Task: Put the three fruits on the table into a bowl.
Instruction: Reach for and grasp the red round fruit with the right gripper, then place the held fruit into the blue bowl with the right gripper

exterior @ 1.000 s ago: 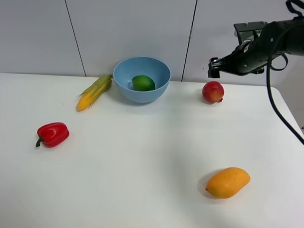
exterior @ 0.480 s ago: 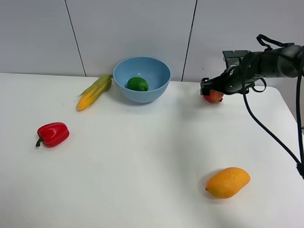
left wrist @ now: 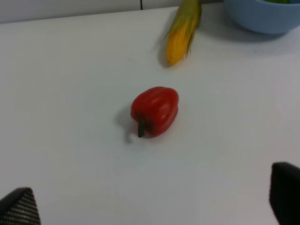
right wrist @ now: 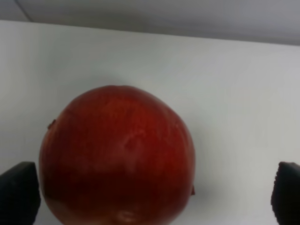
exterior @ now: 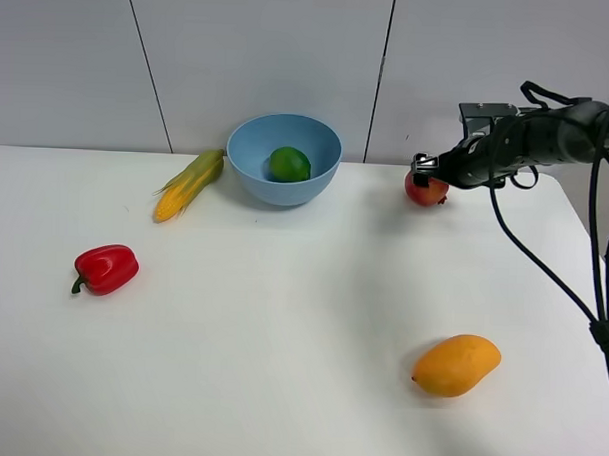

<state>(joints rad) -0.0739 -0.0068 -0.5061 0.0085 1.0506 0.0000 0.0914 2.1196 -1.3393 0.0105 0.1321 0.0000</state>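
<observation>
On the left of the surface [exterior: 281, 337], the left gripper [left wrist: 152, 201] faces the pepper [left wrist: 154, 111], jaws apart. The bowl [exterior: 248, 171] holds the lime [exterior: 289, 163]. Farther right, the right gripper [exterior: 424, 172] has its jaws apart around the pomegranate [exterior: 427, 189]. An off-centre squeeze could roll the fruit away. The mango [exterior: 457, 364] lies untouched.

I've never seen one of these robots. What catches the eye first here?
The black right gripper hangs open around a round red pomegranate at the back right of the white table. A glossy green lime sits in the light blue plastic bowl at the back, and an oval orange-yellow mango lies near the front.
</observation>
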